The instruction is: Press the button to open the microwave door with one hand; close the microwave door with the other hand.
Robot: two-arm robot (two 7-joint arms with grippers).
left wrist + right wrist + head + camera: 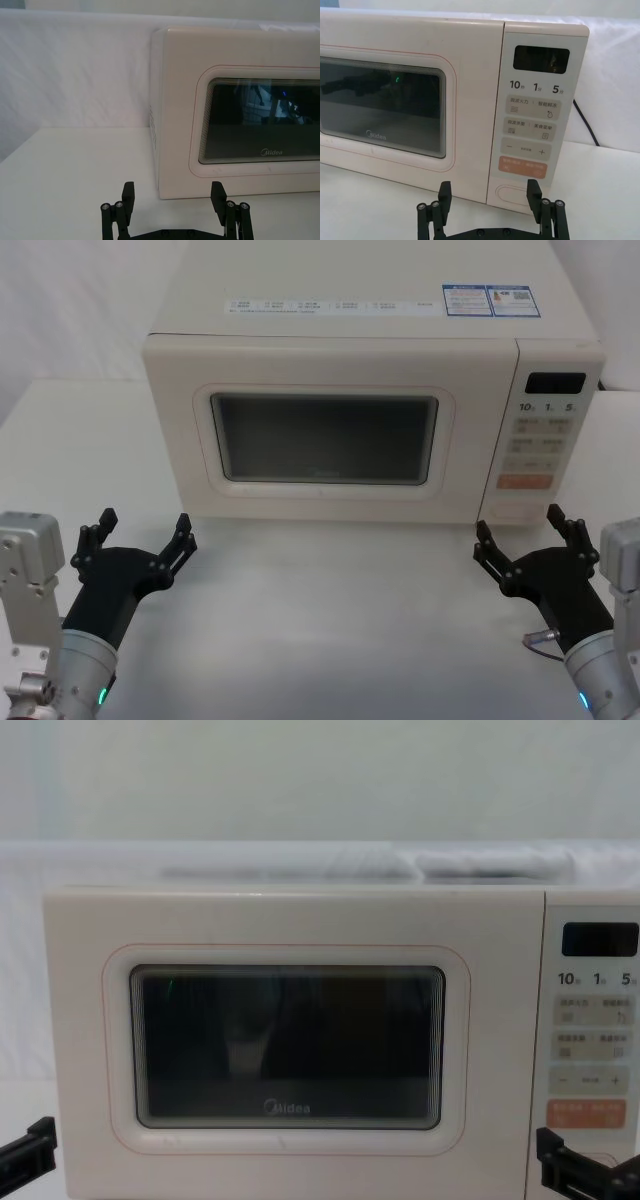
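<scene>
On the white table (330, 590), left of the microwave's front and a little forward of it, the left gripper (142, 533) hovers with its 2 fingers spread wide, holding nothing. Its fingertips (128, 195) point toward the lower left corner of the microwave door (320, 425), apart from it.

Centre: the microwave door is shut flush with the cabinet; dark window, thin pink outline, grey "Midea" logo (287, 1108) under the glass.

Right of the door sits the control panel (537, 107), with a black display (541, 59) at top, rows of small cream keys below it, then the orange key (524, 167). The button (509, 192) is at the very bottom of this panel, below the orange key, unpressed.

Right gripper (527, 528) hovers just in front of the panel's lower edge, fingers spread wide and empty. In the right wrist view the button lies between the 2 fingertips (534, 189) but farther back, no contact visible.
</scene>
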